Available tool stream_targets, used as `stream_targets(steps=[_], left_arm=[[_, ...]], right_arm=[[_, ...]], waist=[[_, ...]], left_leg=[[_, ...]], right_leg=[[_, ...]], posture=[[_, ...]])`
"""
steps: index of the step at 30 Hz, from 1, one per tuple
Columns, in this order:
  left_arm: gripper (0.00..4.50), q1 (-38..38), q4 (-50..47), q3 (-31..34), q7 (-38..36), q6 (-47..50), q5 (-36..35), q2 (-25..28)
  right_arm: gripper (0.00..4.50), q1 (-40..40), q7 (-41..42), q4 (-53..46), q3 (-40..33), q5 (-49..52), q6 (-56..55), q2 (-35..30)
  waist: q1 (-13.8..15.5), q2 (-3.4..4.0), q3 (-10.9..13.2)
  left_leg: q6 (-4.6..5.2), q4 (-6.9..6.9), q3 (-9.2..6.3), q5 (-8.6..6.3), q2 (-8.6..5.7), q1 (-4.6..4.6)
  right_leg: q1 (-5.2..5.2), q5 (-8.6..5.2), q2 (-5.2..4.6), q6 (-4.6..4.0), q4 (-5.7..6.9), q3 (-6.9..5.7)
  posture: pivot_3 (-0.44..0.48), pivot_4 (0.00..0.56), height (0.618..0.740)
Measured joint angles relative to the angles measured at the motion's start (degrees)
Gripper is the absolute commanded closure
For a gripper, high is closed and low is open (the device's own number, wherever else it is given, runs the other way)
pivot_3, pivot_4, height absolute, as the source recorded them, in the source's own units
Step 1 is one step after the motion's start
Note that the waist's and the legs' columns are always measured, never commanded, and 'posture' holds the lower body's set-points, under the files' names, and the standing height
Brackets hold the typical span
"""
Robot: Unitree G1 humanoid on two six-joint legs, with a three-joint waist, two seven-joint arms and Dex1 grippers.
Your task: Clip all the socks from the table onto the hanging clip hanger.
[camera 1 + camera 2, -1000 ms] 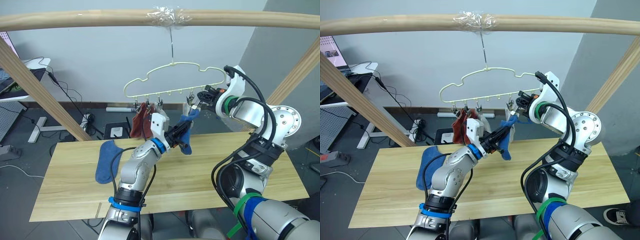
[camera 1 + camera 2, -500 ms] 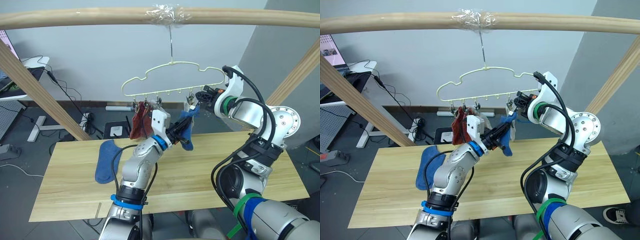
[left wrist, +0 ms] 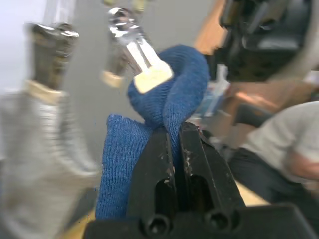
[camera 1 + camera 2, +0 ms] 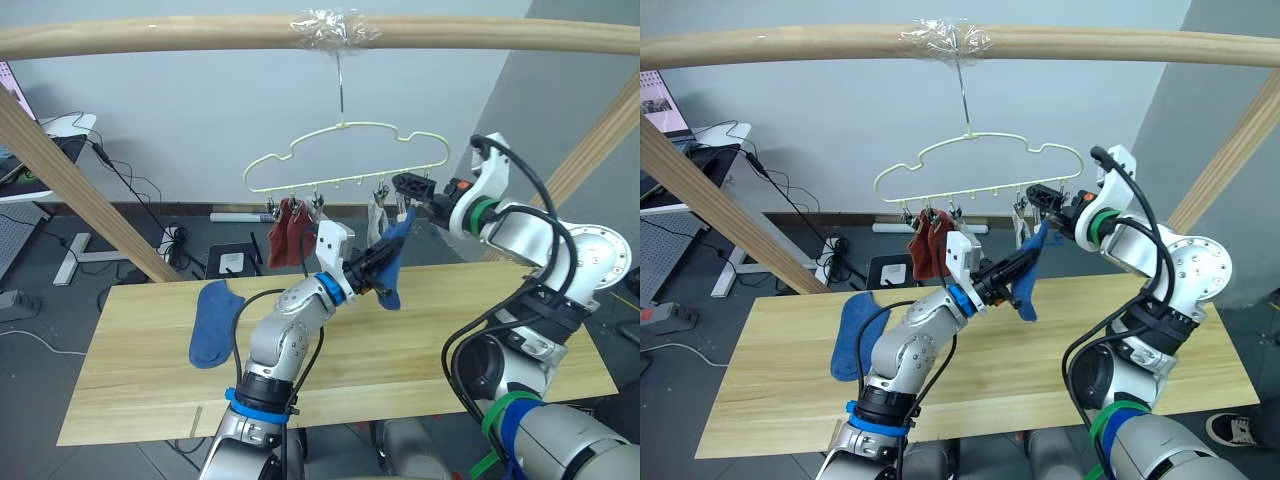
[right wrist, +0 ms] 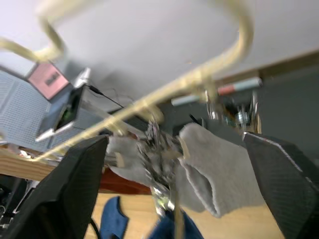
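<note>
1. Socks: one blue sock lies on the bench.
2. The left gripper is clamped on another blue sock, raised to a clip.
3. The right gripper is spread wide beside the clip hanger, where rust-red socks and grey socks hang.

The thin yellow-green clip hanger hangs up high with two red socks and grey socks clipped on, a blue sock dangles under one of its clips, and another blue sock lies flat on the wooden worktop.
</note>
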Motion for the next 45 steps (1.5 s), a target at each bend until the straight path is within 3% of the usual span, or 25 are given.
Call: stream_targets(steps=[2,3,16,20,24,28,29,31,32,34,36,45], left_arm=[[4.50,0.7,0.0,0.2,-0.1,2.1,-1.7,-0.5],[3.98,0.7,0.0,0.5,-0.1,3.5,-3.1,-0.6],[0.01,4.9,-0.7,2.0,-0.8,12.0,-8.0,2.5],[0.01,7.0,-4.4,2.7,-0.7,13.0,-8.2,6.3],[0.01,8.5,-11.1,3.2,0.6,13.6,-5.7,13.9],[0.00,9.7,-17.8,1.6,2.9,14.6,0.3,22.6],[0.00,10.0,-19.2,1.6,3.5,14.1,1.3,23.0],[0.00,10.4,-21.9,1.8,4.0,11.9,2.6,24.0],[0.00,10.7,-23.2,2.1,3.8,11.3,2.6,24.8],[0.00,11.4,-25.8,4.5,2.9,11.0,-0.1,24.3],[0.00,11.4,-28.1,7.1,1.9,11.0,-4.2,23.4],[0.00,11.2,-29.2,11.7,3.4,9.4,-9.6,20.8]], right_arm=[[0.06,0.3,0.6,-1.3,0.0,1.4,0.0,-0.6],[0.00,0.6,1.0,-2.2,-0.1,1.8,0.0,-0.8],[0.00,12.3,5.8,-11.1,10.4,0.8,-8.4,-5.2],[0.00,18.5,6.7,-12.6,16.1,-3.0,-16.2,-7.9],[0.00,27.5,10.0,-13.3,27.7,-12.4,-30.9,-14.2],[0.95,32.3,9.6,-11.0,33.4,-21.2,-45.3,-12.8],[1.27,32.8,9.4,-10.4,34.6,-22.7,-47.7,-12.2],[1.27,33.5,8.7,-9.4,36.8,-25.2,-51.2,-10.8],[1.52,33.6,8.4,-8.8,37.4,-26.0,-52.5,-10.0],[1.81,33.6,7.4,-7.6,38.3,-27.9,-55.4,-8.5],[2.47,33.6,6.9,-6.2,38.8,-29.4,-58.1,-7.5],[2.47,28.8,5.1,2.2,39.2,-34.3,-65.5,-3.7]], waist=[[-0.3,0.00,0.0],[-0.5,0.00,0.0],[-1.9,0.03,0.0],[-1.9,0.03,0.0],[-1.9,0.03,0.0],[-1.8,0.03,0.0],[-1.6,0.03,0.0],[-1.4,0.02,0.0],[-1.3,0.03,0.0],[-0.8,0.03,0.0],[-0.1,0.02,0.0],[1.2,0.02,0.0]], left_leg=[[0.00,0.01,0.00,0.00,0.00,0.00],[0.00,0.02,0.00,0.00,0.00,0.01],[0.00,0.08,0.00,0.00,0.00,0.03],[-0.01,0.07,0.01,0.00,0.00,0.03],[-0.01,0.07,0.02,0.01,0.00,0.06],[-0.02,0.07,0.04,0.01,0.00,0.11],[-0.02,0.09,0.05,0.01,0.00,0.11],[-0.02,0.10,0.06,0.01,0.00,0.11],[-0.02,0.10,0.06,0.01,0.00,0.11],[-0.02,0.10,0.06,0.01,0.02,0.11],[-0.02,0.10,0.05,0.01,0.02,0.11],[-0.03,0.15,0.05,0.01,0.01,0.11]], right_leg=[[0.00,-0.01,0.00,0.02,0.01,0.00],[0.00,-0.03,0.00,0.05,0.03,0.00],[0.01,-0.12,0.01,0.22,0.07,0.03],[0.00,-0.11,0.01,0.23,0.07,0.04],[0.00,-0.12,0.01,0.24,0.07,0.06],[0.01,-0.09,0.01,0.27,0.12,0.11],[0.02,-0.07,0.00,0.30,0.11,0.11],[0.02,-0.05,-0.01,0.33,0.10,0.13],[0.02,-0.04,-0.01,0.32,0.10,0.13],[0.01,-0.04,-0.01,0.32,0.11,0.12],[0.01,-0.04,-0.01,0.32,0.11,0.10],[0.03,0.12,-0.01,0.08,0.11,0.10]], posture=[[-0.165,0.162,0.740],[-0.165,0.162,0.740],[-0.153,0.151,0.740],[-0.153,0.151,0.740],[-0.107,0.153,0.740],[-0.082,0.158,0.740],[-0.080,0.161,0.740],[-0.074,0.161,0.740],[-0.070,0.162,0.740],[-0.064,0.164,0.740],[-0.060,0.164,0.740],[-0.031,0.166,0.740]])
